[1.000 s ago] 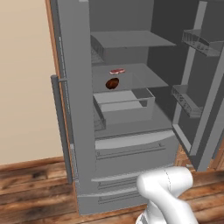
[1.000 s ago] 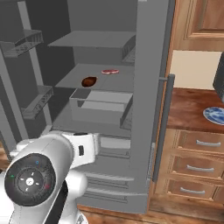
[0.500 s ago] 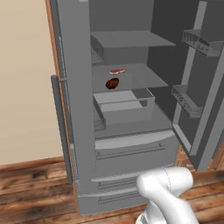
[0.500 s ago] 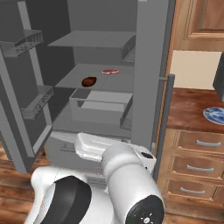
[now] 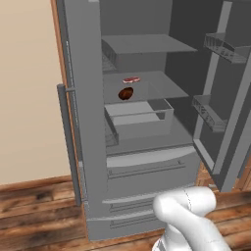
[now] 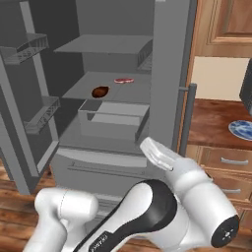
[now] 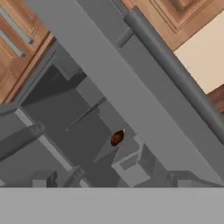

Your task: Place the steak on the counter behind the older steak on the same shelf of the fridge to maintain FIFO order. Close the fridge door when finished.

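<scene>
Kitchen w/ wood floor and a tall grey fridge [image 5: 88, 122], both door leaves swung wide. Since a sec ago nothing in the fridge had moved, but the arm had swung across the bottom of the right base view, from low at one side to folded across the frame. The gripper [image 6: 147, 145] pointed up toward the compartment. Jaws stood spread, nothing between them.

The steak [image 5: 131, 79], flat and pink, lay on the shelf [image 5: 162, 86] just behind the older steak [image 5: 126, 93], the dark lump nearer the front edge; the two were close but apart. So placement looked done and FIFO order kept. My read: arm was pulling back and re-posing for the last step, i.e. closing the door.

Around:
- open doors [image 5: 235, 122] w/ wire bins on their inside faces, reaching well out toward the base
- grey crisper bin [image 5: 139, 115] under the shelf, sitting forward of it
- the counter [image 6: 216, 123] beside the fridge, w/ a blue plate [image 6: 242, 129] at the frame edge
- open right door's bar handle [image 6: 187, 118] betw. fridge and counter

In the way: prob. nothing on the door's swing path except the arm itself, whose elbow sat low in front of the lower drawers. Can't tell if the bin pokes out far enough to catch the door.
</scene>
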Robot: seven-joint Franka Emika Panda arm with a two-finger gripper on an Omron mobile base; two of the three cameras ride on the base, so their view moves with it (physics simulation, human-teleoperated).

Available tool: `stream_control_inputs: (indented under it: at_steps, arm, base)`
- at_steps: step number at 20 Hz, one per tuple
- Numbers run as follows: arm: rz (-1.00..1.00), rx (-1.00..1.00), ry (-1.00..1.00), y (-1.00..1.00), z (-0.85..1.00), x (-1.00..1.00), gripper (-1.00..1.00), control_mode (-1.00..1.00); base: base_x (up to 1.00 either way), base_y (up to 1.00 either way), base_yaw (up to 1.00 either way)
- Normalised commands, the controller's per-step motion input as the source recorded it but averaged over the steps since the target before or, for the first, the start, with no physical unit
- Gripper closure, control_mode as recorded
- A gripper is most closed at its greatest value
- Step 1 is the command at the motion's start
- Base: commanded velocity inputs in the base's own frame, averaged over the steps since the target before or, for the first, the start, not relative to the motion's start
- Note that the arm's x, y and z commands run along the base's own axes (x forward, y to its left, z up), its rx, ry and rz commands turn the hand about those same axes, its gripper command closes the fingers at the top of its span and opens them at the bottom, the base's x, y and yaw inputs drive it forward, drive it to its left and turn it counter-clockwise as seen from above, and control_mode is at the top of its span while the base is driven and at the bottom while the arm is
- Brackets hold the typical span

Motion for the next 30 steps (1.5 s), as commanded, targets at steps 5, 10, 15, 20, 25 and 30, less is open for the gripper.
stream_control_inputs:
  at_steps: [5,10,15,20,25,30]
  arm:
    - [0.00,0.33,-0.06,-0.77,-0.50,0.50,-1.00,-1.00]
    - [0.02,0.28,0.00,-0.73,-0.45,0.60,-1.00,-1.00]
    - [0.07,0.10,0.03,-0.40,-0.46,0.66,-1.00,-1.00]
    - [0.19,0.10,0.04,-0.40,-0.34,0.78,-1.00,-1.00]
    - [0.24,0.03,0.01,0.13,-0.13,0.63,-1.00,-1.00]
    - [0.15,0.00,0.07,0.79,0.00,0.44,-1.00,-1.00]
  base:
    - [0.00,0.00,0.00]
    - [0.00,0.00,0.00]
    - [0.00,0.00,0.00]
    - [0.00,0.00,0.00]
    - [0.00,0.00,0.00]
    - [0.00,0.00,0.00]
